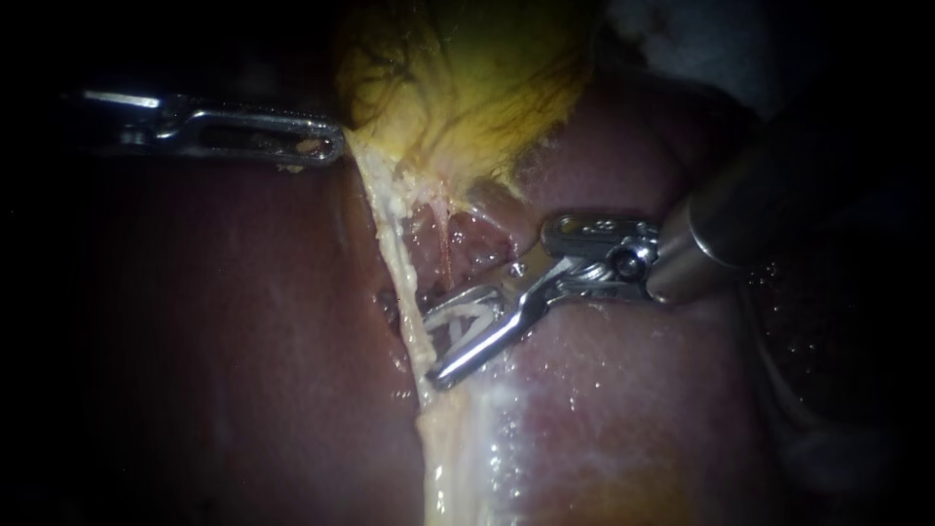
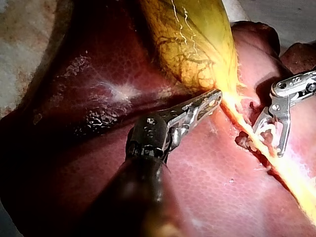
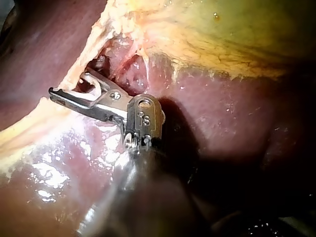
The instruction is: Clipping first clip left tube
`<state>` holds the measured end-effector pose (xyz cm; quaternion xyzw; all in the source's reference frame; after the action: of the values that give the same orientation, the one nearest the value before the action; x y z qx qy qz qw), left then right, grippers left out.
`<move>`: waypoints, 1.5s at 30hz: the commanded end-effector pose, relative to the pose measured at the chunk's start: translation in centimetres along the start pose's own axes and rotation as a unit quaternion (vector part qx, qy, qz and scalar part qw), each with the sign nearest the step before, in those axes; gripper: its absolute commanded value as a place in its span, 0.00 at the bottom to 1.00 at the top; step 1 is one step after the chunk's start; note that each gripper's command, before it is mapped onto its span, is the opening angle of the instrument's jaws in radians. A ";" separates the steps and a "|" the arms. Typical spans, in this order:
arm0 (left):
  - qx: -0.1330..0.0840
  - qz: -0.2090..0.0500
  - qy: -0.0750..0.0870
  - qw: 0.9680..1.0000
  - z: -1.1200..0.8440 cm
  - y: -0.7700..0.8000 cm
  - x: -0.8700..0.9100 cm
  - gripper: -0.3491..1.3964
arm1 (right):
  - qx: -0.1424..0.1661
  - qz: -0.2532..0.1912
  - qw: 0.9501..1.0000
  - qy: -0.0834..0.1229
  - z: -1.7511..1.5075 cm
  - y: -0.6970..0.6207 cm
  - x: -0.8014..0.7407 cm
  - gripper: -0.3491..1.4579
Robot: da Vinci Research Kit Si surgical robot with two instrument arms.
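Holding a white clip [image 1: 464, 321] between its 2 jaws, which stand wide apart, my right instrument [image 1: 431, 341] sits near the gallbladder [image 1: 458, 88]. The left tube [image 1: 397, 263], a pale string running away from the gallbladder, lies in the mouth of those jaws. It looks soft, wet, slippery and easy to tear, so I think the clip should squeeze straight across it. My left instrument [image 1: 331, 146] has its jaws closed on the gallbladder's edge. A thin red tube [image 1: 444, 244] beside the pale one, and the liver [image 1: 195, 341] under both, could get caught.
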<state>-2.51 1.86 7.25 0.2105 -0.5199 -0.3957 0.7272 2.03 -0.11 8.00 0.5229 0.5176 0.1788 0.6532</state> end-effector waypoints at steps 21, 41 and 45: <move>0.000 0.000 0.000 1.000 -0.01 0.00 -0.01 0.00 | 0.060 0.001 0.998 -0.007 0.35 -0.59 0.18 0.48; 0.001 0.000 0.000 1.000 -0.01 0.00 -0.01 0.00 | 0.059 -0.010 0.998 -0.031 0.58 -0.72 0.22 0.00; 0.001 0.000 0.000 1.000 -0.01 0.01 -0.01 0.00 | 0.048 -0.036 0.997 -0.044 0.58 -0.69 0.23 0.00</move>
<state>-2.50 1.87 7.25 0.2111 -0.5200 -0.3954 0.7271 2.41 -0.48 7.25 0.5396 0.5154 0.1020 0.6579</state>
